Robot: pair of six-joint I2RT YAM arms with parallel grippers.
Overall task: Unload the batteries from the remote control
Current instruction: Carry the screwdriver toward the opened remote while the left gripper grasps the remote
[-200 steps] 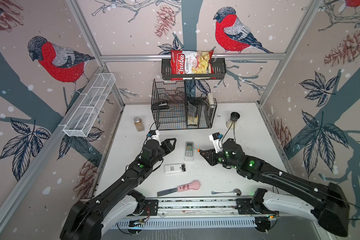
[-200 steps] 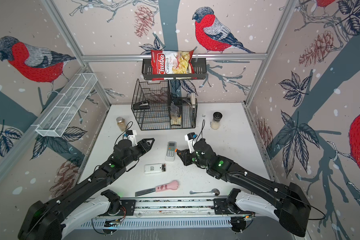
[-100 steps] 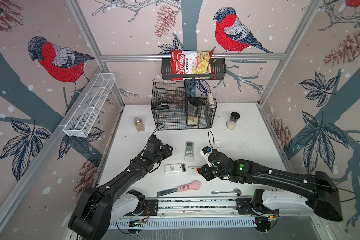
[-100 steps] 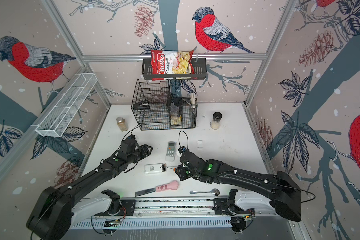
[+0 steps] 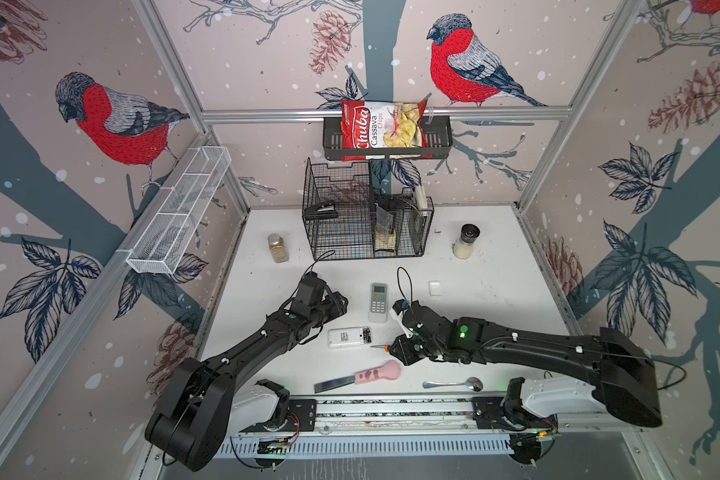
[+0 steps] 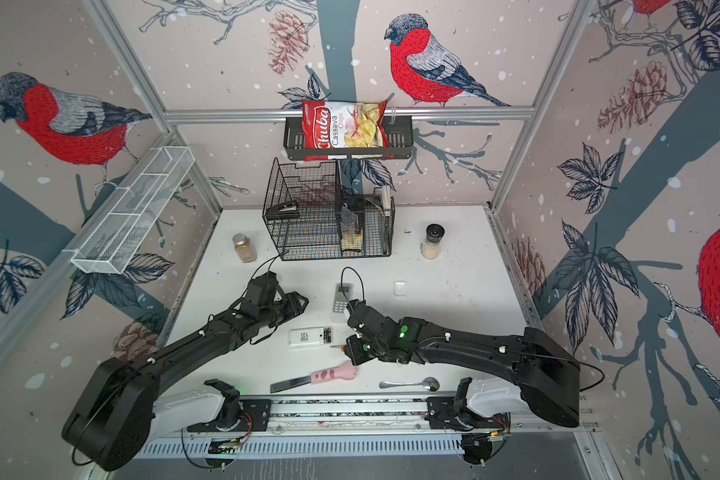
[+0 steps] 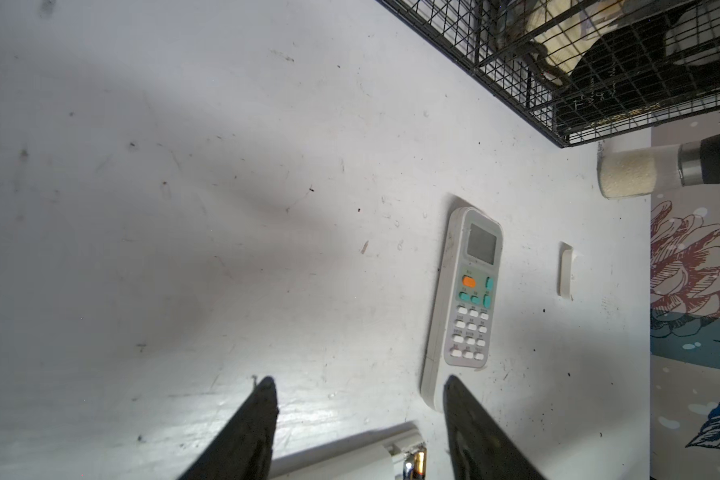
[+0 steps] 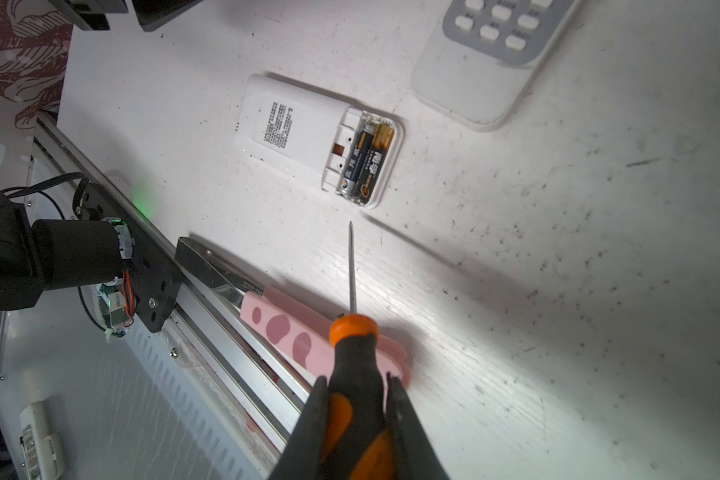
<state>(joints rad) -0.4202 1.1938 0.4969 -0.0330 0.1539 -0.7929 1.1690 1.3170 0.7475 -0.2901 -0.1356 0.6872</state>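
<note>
remote control [image 5: 348, 337]: lies back side up on the white worktop [image 5: 495, 316], between the 2 arms, with its printed label facing up.
batteries [image 8: 364, 160]: 2 black cells with gold print sit side by side in the uncovered compartment at 1 end of the remote control.
left jaws: apart and empty. you see them over the worktop just beside the remote control. in the left wrist view its battery end shows low between the 2 fingers [image 7: 246, 436]; you cannot tell whether they touch it.
right jaws: clamped on the black-and-orange handle of the screwdriver [image 8: 356, 374].
screwdriver tip: points at the battery end of the remote control, near it but apart, with a strip of bare worktop between them.
second remote [image 5: 378, 302]: lies face up with screen and buttons showing, just beyond the remote control on its far side, clear of both pairs of jaws.
white piece [image 5: 435, 288]: small and flat, alone on the worktop near the second remote.
knife [image 5: 377, 371]: pink handle, lying near the front rail, just in front of the right jaws.
spoon [image 5: 454, 384]: lies beside the knife at the front edge, below the right arm.
wire basket [image 5: 366, 224]: stands at the back of the worktop. in both top views you find a brown-filled jar [image 5: 278, 248] at its left and a black-capped jar [image 5: 466, 241] at its right.
</note>
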